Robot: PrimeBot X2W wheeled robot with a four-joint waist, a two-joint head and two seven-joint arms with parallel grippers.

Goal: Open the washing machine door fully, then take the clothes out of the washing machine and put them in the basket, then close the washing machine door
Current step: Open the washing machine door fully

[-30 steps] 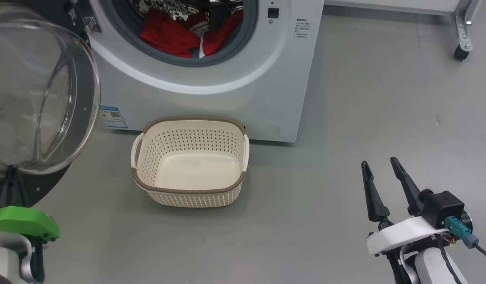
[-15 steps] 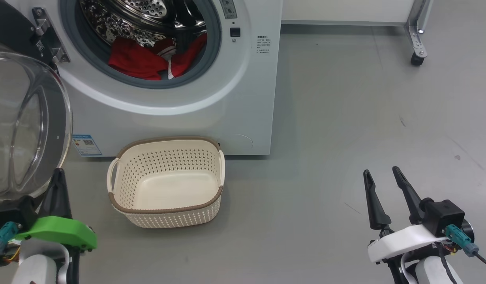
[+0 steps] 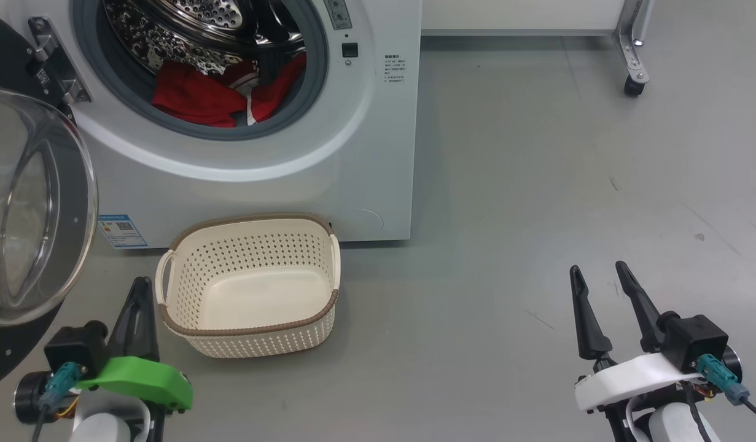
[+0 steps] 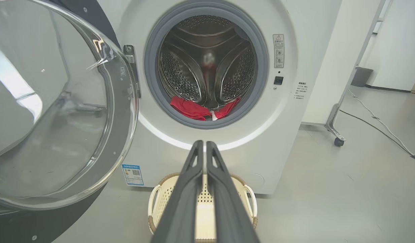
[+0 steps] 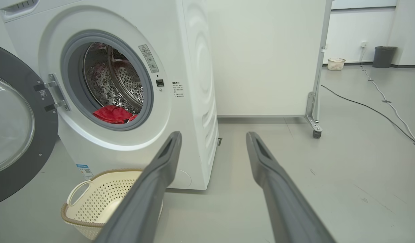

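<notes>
Clothes [image 3: 190,101], red with white trim, lie in a heap at the bottom of the steel drum [image 3: 169,27], in the upper left of the head view. They sit inside the white washer [image 3: 261,184], whose door [image 3: 27,202] stands swung open at the left edge, its clear glass bowl bulging out from a black rim. A cream basket [image 3: 249,220] with a brown rim stands on the grey floor [image 3: 506,184] just in front of the washer, below the porthole.

At the lower left, the left claw [image 3: 139,288] has its two dark fingers pressed together, gripping nothing and touching nothing. It is just left of the basket, near the left handle. In the left wrist view the closed fingers [image 4: 194,162] rise from the bottom centre, in line with the basket and the clothes beyond.

At the lower right, the right claw [image 3: 597,269] has its fingers spread wide apart, holding nothing, over bare floor and well apart from the basket and washer
</notes>
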